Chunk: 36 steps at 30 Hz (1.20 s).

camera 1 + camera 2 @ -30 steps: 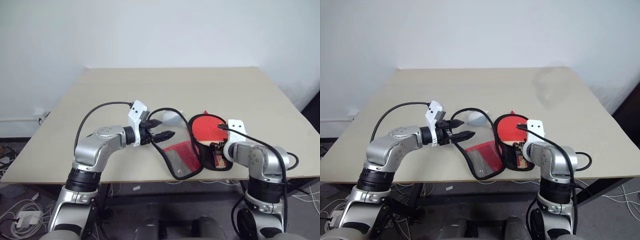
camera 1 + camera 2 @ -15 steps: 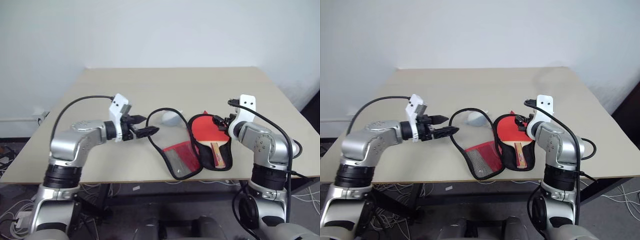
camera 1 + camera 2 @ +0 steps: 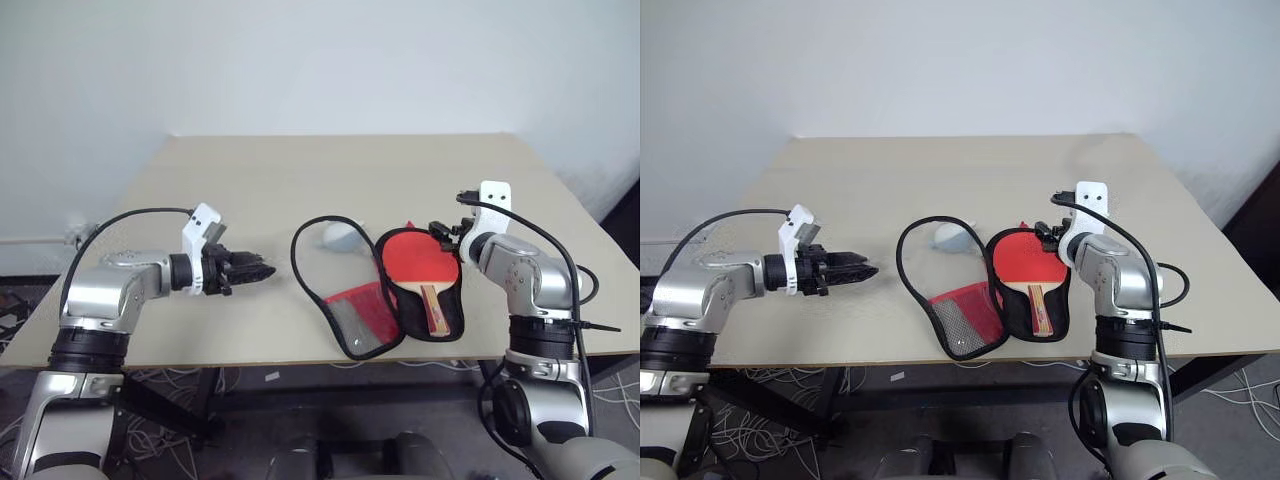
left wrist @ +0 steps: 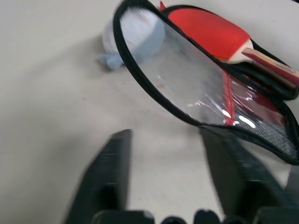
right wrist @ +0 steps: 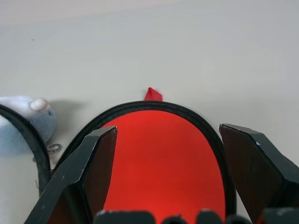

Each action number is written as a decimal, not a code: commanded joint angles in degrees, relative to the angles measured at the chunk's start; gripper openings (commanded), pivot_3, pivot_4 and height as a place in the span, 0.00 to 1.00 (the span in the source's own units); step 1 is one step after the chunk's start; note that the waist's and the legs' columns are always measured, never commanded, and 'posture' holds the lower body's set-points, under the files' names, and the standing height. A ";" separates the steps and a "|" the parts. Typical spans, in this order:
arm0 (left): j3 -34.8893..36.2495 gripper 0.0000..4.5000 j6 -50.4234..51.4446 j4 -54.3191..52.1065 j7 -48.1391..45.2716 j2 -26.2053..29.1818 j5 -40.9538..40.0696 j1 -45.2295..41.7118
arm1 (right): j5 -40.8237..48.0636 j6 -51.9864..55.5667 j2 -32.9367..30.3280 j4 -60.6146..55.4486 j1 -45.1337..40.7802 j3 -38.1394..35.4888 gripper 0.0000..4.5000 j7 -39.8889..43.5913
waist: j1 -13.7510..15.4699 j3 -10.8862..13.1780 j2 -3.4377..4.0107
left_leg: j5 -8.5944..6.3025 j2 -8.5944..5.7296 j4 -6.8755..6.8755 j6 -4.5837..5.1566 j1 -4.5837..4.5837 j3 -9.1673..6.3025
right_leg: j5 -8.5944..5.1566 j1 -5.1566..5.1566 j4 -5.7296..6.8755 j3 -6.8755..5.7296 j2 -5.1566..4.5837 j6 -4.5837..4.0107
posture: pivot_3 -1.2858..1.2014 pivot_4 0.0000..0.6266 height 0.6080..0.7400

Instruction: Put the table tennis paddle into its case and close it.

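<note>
Paddle point(image 3: 422, 262) lies inside the open case point(image 3: 432, 325), handle toward the near edge. Its flap point(image 3: 345, 295) is thrown left, between the grippers. Left gripper point(image 3: 262, 271), part-open and empty, points at it; right gripper point(image 3: 444, 232), spread empty, hovers over the paddle's far rim.

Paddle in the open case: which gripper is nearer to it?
Right. The right gripper hovers open just beyond the paddle head's far edge; the left gripper is off to the robot's left, past the case flap.
</note>
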 commanded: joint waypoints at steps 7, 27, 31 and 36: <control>-4.44 0.26 0.25 9.66 0.86 -4.45 5.57 -5.85 | 0.96 -1.65 -3.89 -1.59 -2.25 0.31 0.85 1.22 | 0.04 0.00 -0.01 | 0.00 -0.07 0.02 0.01 -0.01 -0.01 | 0.00 0.01 -0.01 -0.01 0.00 0.01 | 0.52 0.00 0.88; -2.38 0.26 -1.69 26.26 2.96 -33.27 4.33 -27.19 | 10.83 -8.19 -0.62 -8.86 -5.98 -12.41 0.85 -2.58 | 0.27 0.00 -0.02 | -0.31 0.14 0.74 0.42 -0.12 -0.13 | -0.02 0.18 0.02 0.06 0.32 0.03 | 0.52 0.00 0.88; -3.80 0.26 -7.99 31.98 7.13 -39.02 7.92 -29.22 | 12.07 -11.64 -0.09 -8.83 -6.87 -15.49 0.85 -6.03 | 0.39 0.00 -0.02 | -0.33 0.15 0.80 0.44 -0.12 -0.16 | -0.01 0.21 0.02 0.07 0.33 0.03 | 0.52 0.00 0.88; -3.13 0.26 -12.37 38.47 11.24 -42.83 10.33 -30.64 | 13.76 -12.21 0.44 -7.70 -6.96 -17.22 0.85 -9.47 | 0.35 0.01 -0.01 | -0.36 0.16 0.80 0.50 -0.11 -0.18 | -0.01 0.18 0.03 0.12 0.35 0.02 | 0.52 0.00 0.88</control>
